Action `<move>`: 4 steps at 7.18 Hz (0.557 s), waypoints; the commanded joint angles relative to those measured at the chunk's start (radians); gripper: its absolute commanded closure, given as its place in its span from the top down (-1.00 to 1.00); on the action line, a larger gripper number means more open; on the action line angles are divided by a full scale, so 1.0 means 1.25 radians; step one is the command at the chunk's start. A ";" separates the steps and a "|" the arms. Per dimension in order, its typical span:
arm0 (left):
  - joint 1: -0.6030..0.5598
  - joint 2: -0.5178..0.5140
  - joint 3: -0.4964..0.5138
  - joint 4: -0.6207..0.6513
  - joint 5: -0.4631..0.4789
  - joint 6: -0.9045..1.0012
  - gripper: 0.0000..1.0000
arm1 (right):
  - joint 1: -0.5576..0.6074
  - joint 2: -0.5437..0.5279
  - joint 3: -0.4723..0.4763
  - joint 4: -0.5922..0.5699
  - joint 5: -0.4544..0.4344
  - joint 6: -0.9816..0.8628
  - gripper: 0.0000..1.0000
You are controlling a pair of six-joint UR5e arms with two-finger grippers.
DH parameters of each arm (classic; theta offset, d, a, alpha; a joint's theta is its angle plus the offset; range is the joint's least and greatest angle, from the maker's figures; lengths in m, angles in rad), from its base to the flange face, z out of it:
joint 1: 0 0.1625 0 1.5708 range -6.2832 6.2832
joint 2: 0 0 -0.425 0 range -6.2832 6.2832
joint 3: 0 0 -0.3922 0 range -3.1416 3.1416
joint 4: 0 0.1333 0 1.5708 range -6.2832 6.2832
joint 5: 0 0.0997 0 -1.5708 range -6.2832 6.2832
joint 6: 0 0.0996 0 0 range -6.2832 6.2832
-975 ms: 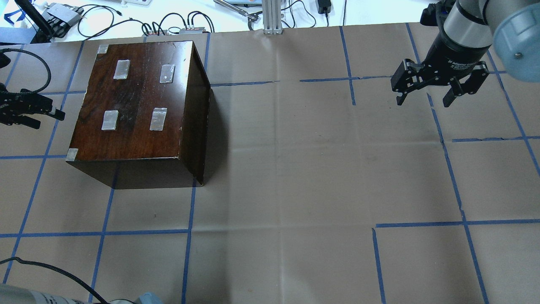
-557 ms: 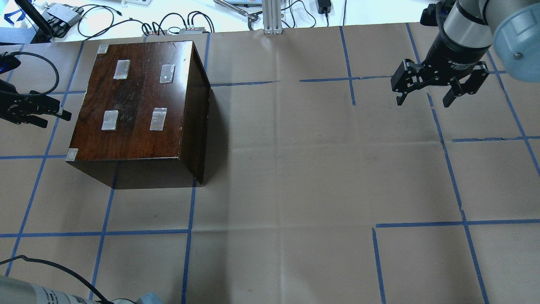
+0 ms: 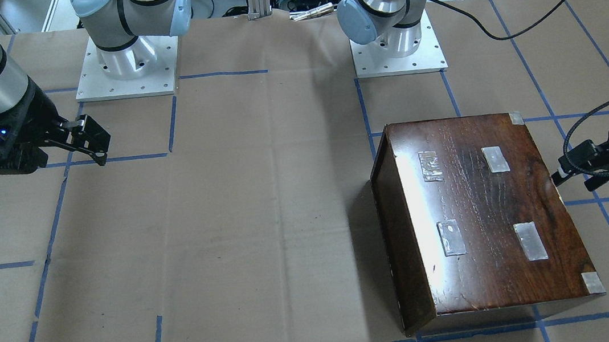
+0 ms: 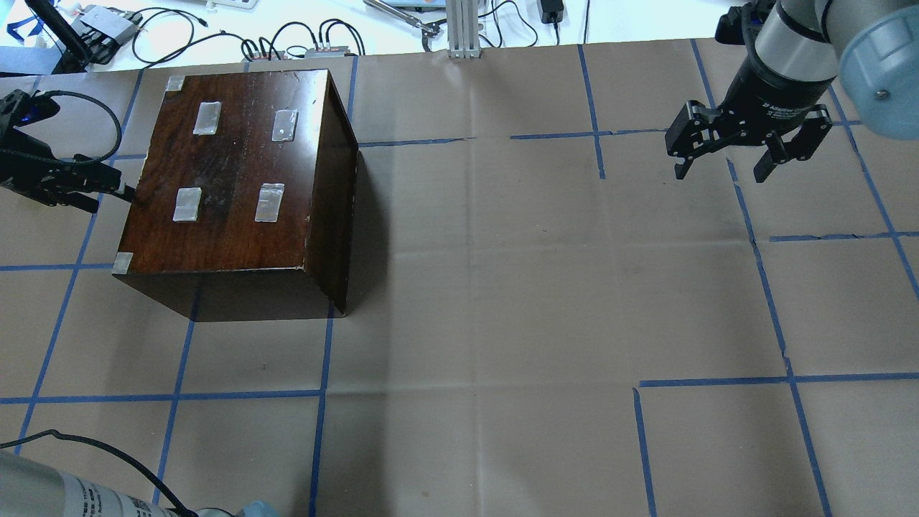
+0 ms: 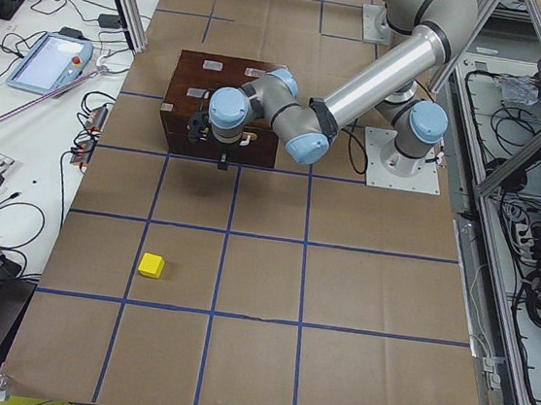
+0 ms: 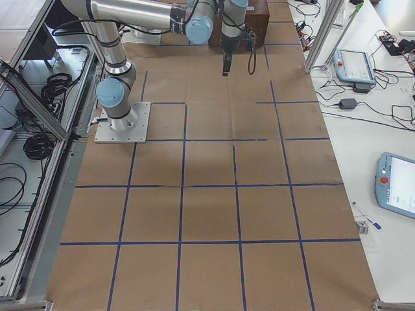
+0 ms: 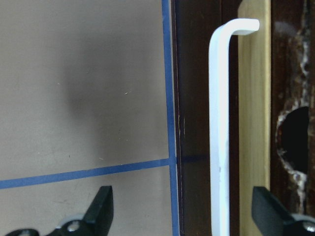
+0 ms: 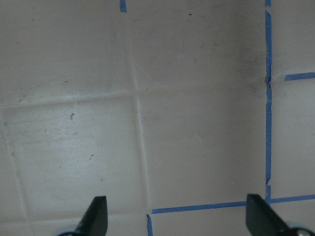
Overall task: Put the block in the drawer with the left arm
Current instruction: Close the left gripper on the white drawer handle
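Observation:
The yellow block (image 5: 152,265) shows only in the exterior left view, on the paper well away from the dark wooden box (image 4: 237,179). My left gripper (image 4: 108,190) is open and empty, close to the box's left side. In the left wrist view, my left gripper (image 7: 184,211) has its jaws wide apart. A white bar handle (image 7: 219,132) lies between them, in front of the drawer (image 7: 288,73). The drawer shows a dark front, a round notch and a pale wood edge. My right gripper (image 4: 721,169) is open and empty, far off to the right.
The box (image 3: 482,219) has tape patches on its glossy top. Blue tape lines cross the brown paper (image 4: 502,287). Cables and devices lie past the table's far edge (image 4: 301,43). A loose black cable (image 3: 591,121) loops to the left wrist.
My left gripper has moved right, toward the box's left side, and now nearly reaches it. The right arm has not moved.

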 commanded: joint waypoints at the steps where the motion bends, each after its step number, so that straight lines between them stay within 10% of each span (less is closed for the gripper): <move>1: -0.001 -0.012 0.000 0.011 -0.001 0.000 0.97 | 0.000 0.000 0.000 -0.001 0.000 0.000 1.00; 4: -0.005 -0.030 0.000 0.015 -0.001 0.008 0.97 | 0.000 0.000 0.000 -0.001 0.000 0.000 1.00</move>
